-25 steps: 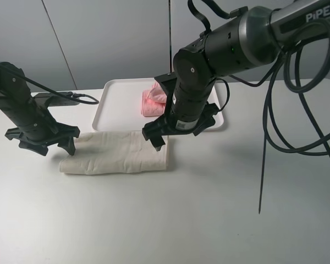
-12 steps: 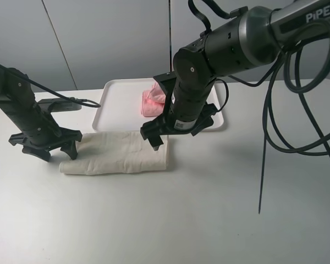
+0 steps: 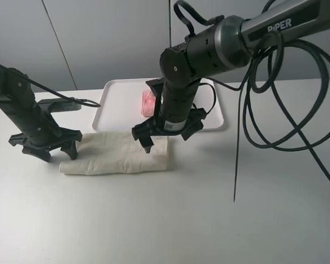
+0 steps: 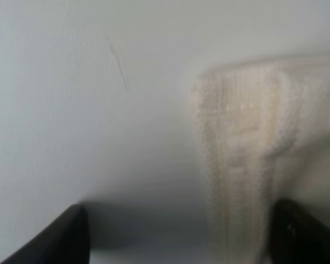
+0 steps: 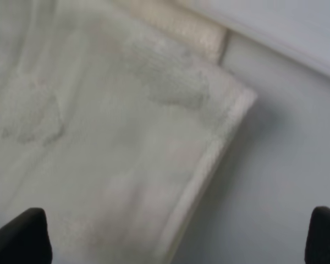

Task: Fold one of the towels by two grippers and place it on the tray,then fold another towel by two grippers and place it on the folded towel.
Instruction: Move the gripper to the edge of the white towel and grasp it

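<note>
The cream towel [image 3: 115, 155] lies folded into a long strip on the table, just in front of the tray [image 3: 116, 94]. The pink towel [image 3: 148, 103] sits folded on the tray, partly hidden behind my right arm. My left gripper [image 3: 48, 150] is open and low at the strip's left end, whose edge [image 4: 239, 159] shows between the fingertips [image 4: 58, 236] of the left gripper [image 4: 176, 239]. Over the strip's right end my right gripper [image 3: 165, 138] hangs open. In the right wrist view the right gripper [image 5: 170, 236] frames the towel's corner [image 5: 154, 143] and grips nothing.
A dark flat camera mount with a cable is fixed to the left arm. Thick black cables [image 3: 275, 110] loop from the right arm over the right side of the table. The tray's rim [image 5: 297, 38] runs close behind the towel corner.
My right arm has shifted left, bringing its open gripper over the cream towel's right end. The left gripper dropped slightly toward the towel's left end, then held still.
</note>
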